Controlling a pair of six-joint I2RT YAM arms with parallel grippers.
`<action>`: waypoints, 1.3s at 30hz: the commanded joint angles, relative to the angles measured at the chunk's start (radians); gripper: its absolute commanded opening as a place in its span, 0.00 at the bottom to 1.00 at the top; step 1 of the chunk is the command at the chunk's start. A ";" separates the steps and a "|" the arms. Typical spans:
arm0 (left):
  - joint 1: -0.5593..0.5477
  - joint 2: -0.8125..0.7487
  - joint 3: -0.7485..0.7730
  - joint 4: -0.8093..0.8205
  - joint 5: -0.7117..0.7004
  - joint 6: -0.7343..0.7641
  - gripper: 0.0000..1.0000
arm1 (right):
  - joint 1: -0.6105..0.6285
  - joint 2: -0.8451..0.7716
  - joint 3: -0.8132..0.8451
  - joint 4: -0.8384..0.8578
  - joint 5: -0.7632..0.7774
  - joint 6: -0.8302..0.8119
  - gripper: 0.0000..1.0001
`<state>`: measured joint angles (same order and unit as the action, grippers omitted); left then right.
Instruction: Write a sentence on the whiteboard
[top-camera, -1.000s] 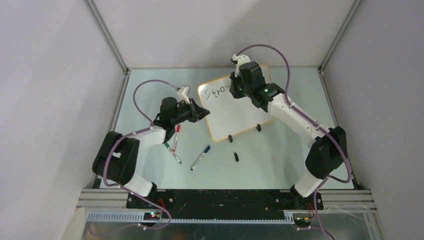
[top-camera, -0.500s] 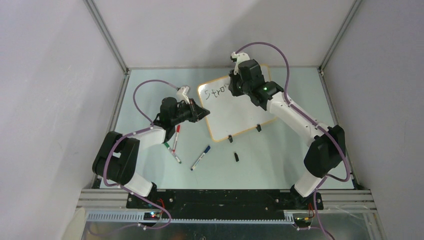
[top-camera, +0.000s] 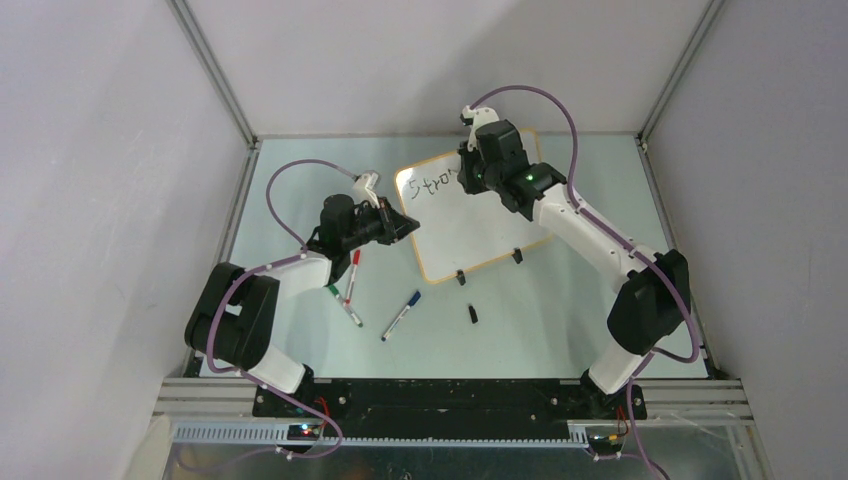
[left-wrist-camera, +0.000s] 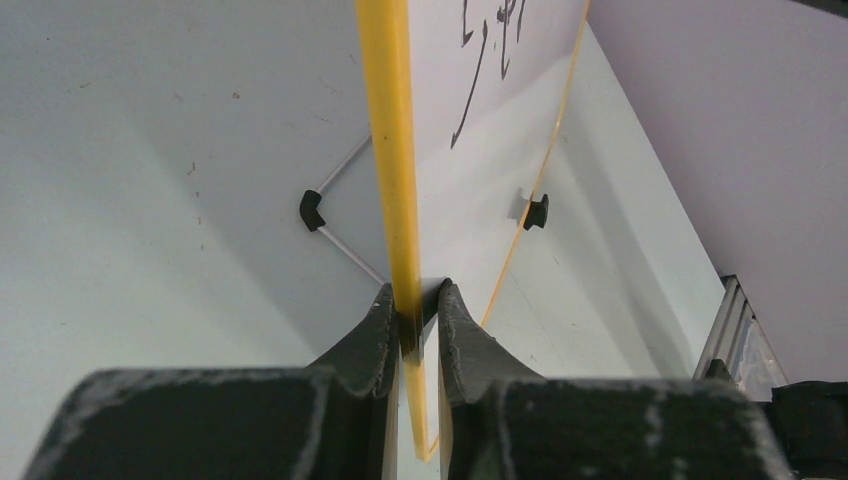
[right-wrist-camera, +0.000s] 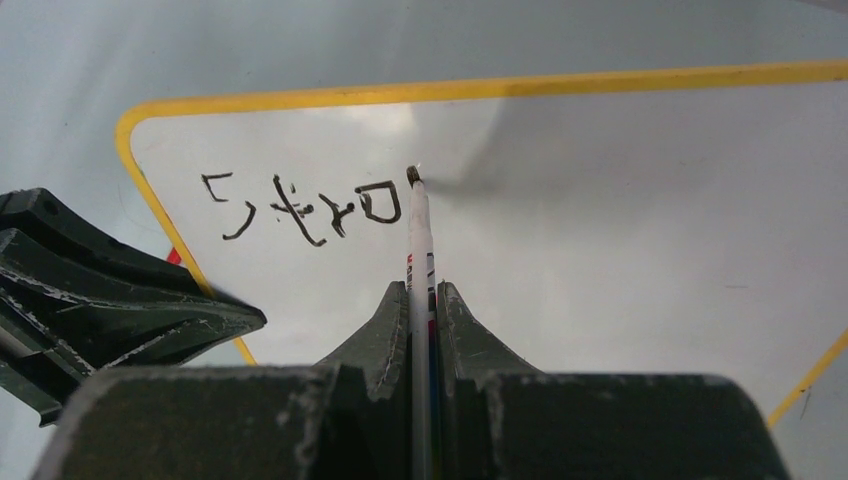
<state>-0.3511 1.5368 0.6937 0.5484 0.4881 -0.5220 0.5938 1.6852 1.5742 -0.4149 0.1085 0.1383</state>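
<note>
The whiteboard (top-camera: 480, 225) lies tilted on the table, white with an orange-yellow rim (left-wrist-camera: 385, 150). My left gripper (top-camera: 408, 225) (left-wrist-camera: 412, 300) is shut on its left rim. My right gripper (top-camera: 466, 178) (right-wrist-camera: 421, 290) is shut on a white marker (right-wrist-camera: 418, 240). The marker's black tip touches the board (right-wrist-camera: 600, 230) just right of the lettering. The sentence (right-wrist-camera: 300, 208) reads "Stro" in thin black strokes near the board's top left corner (top-camera: 432, 186).
A red-capped marker (top-camera: 354, 262), a green-capped one (top-camera: 333, 290) and a blue one (top-camera: 402, 315) lie on the table left of the board. A black cap (top-camera: 473, 314) lies in front. Two black clip feet (top-camera: 461, 276) (top-camera: 517, 256) sit on the board's near edge.
The right gripper with the marker has shifted slightly toward the board's far edge, just past the "o". The left gripper and the board have stayed still.
</note>
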 joint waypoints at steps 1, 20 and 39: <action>-0.009 -0.001 -0.010 -0.103 -0.048 0.103 0.00 | -0.002 -0.018 -0.027 -0.018 0.019 0.006 0.00; -0.010 -0.001 -0.014 -0.095 -0.045 0.099 0.00 | 0.001 0.001 0.015 -0.028 0.007 0.004 0.00; -0.012 -0.004 -0.013 -0.100 -0.047 0.101 0.00 | -0.004 0.041 0.091 -0.046 0.019 0.000 0.00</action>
<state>-0.3515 1.5368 0.6937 0.5449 0.4828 -0.5224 0.5953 1.7096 1.6222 -0.4660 0.1078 0.1413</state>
